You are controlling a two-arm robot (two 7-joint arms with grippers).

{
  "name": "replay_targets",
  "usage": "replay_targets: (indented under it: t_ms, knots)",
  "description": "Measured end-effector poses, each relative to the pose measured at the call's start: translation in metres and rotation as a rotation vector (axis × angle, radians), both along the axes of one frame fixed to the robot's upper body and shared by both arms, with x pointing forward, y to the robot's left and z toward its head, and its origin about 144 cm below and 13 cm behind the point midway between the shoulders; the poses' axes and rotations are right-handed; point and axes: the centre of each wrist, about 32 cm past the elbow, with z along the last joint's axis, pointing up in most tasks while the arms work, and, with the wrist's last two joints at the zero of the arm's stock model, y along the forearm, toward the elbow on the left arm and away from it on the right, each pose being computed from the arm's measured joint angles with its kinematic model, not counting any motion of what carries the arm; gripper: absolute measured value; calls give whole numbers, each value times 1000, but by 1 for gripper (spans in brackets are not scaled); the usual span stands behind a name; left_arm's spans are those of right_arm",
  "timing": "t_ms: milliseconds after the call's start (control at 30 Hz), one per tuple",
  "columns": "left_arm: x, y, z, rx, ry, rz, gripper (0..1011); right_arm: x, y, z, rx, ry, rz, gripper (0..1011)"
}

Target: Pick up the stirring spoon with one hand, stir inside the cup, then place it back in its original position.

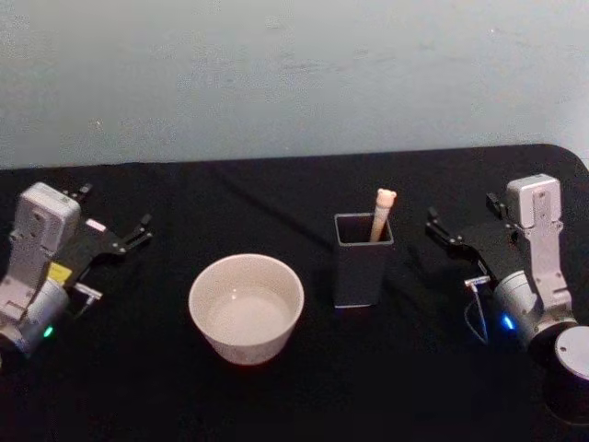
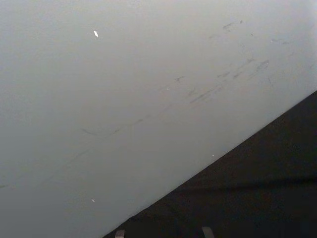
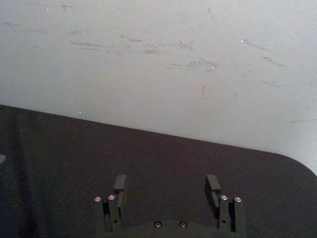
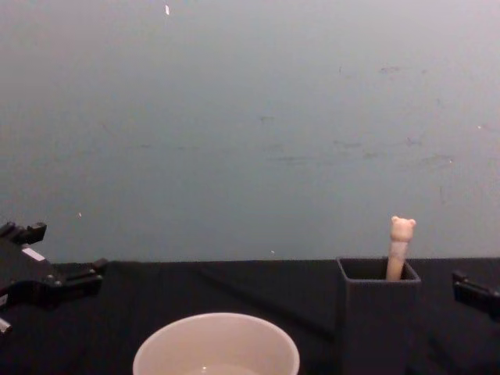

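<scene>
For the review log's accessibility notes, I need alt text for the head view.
A cream-white cup sits on a black table, with a dark grey square holder to its right holding the bear-topped stirring spoon upright. The left pincer and right pincer, both open and holding nothing, rest at the table's sides.

head view down on table, chest view low, sharing cup

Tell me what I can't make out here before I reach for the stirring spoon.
- Stirring spoon: shaft and bowl hidden inside the dark holder, head and chest views; only the bear-topped handle shows.
- Cup: lower part cut off by the chest view's bottom edge.
- Right pincer: cut off by the chest view's right edge.
- Left pincer: just two tips at the left wrist view's bottom edge.
</scene>
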Motion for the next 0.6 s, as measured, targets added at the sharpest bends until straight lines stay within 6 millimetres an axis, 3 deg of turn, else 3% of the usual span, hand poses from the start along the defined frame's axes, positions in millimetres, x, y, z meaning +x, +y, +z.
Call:
replay_targets:
  t_ms: [600]
  knots:
    - [0, 0, 0, 0, 0, 0, 1001, 0, 0, 0, 0, -2, 0, 1002]
